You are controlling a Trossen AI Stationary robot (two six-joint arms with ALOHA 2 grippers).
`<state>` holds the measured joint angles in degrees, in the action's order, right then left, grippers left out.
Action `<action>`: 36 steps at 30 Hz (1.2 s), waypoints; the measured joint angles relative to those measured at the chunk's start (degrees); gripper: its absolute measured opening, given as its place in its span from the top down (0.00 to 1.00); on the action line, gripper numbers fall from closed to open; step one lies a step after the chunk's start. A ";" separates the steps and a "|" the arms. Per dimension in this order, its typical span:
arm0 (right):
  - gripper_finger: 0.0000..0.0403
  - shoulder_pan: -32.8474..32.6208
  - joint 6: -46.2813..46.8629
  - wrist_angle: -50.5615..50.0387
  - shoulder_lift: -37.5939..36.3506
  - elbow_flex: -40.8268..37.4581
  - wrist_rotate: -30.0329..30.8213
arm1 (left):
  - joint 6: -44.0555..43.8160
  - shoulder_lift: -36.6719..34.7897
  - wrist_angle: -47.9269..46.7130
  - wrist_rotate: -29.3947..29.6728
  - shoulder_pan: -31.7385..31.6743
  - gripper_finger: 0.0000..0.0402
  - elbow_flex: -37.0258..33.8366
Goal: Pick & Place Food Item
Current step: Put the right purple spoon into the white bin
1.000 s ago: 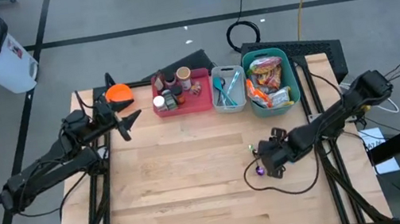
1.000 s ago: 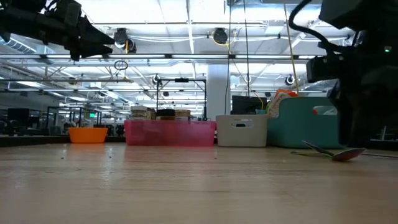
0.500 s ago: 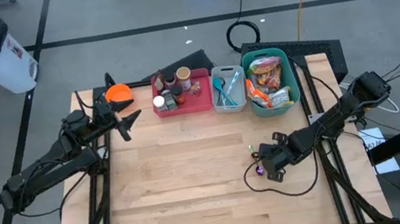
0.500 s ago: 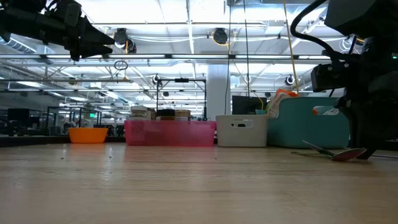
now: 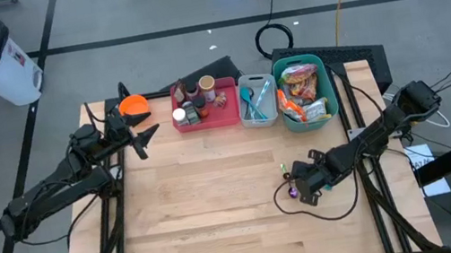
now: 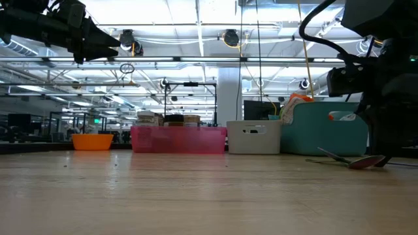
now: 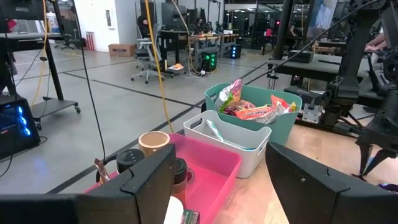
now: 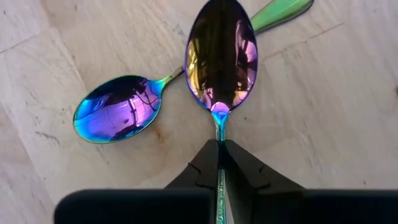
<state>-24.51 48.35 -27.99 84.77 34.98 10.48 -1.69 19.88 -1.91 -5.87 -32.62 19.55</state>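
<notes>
- The right claw (image 8: 221, 163) is down at the wooden surface (image 5: 210, 201) on its right-hand half, in front of the bins, its two fingers pressed together on the thin handle of an iridescent spoon (image 8: 221, 56).
- The right wrist view shows that spoon's bowl pointing away from the fingers, reflecting purple and gold.
- A second iridescent spoon (image 8: 118, 116), blue-green in the bowl, lies on the wood just beside the first; its green handle runs under or behind the pinched spoon's bowl and comes out on the far side.
- In the high view the right claw (image 5: 300, 185) sits just by a small purple spot on the wood, which is part of the spoons, with small bits of green and teal also showing there.
- The teal bin (image 5: 324, 84) at the back right holds packaged snack food (image 5: 302, 92); beside it stands a white bin (image 5: 244, 116) with utensils, then a pink tray (image 5: 224, 116) with bottles and cups, then an orange bowl (image 5: 133, 106) at the back left.
- The left claw (image 5: 147, 137) hangs in the air over the back left of the surface near the orange bowl, fingers spread and holding nothing.
</notes>
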 joint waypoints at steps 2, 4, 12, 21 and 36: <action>0.99 0.00 0.44 0.02 -0.13 0.14 0.00 | -0.02 0.00 0.00 0.00 0.00 0.36 0.00; 0.99 0.00 0.47 0.24 -0.97 0.37 0.18 | -0.03 0.00 0.00 0.00 0.00 0.36 0.01; 1.00 0.08 -0.98 -0.93 -9.33 1.79 6.49 | -0.11 -0.02 0.02 0.01 0.01 0.36 0.02; 1.00 0.08 -8.04 8.74 -16.69 2.39 15.16 | -0.55 0.00 0.28 -0.01 0.04 0.36 0.02; 1.00 6.11 -40.60 39.86 -11.32 2.47 44.34 | -13.63 12.05 21.50 -0.10 1.01 0.36 0.04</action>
<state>-18.40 7.75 11.88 73.46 37.45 54.82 -15.33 31.93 19.59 -5.97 -31.61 19.59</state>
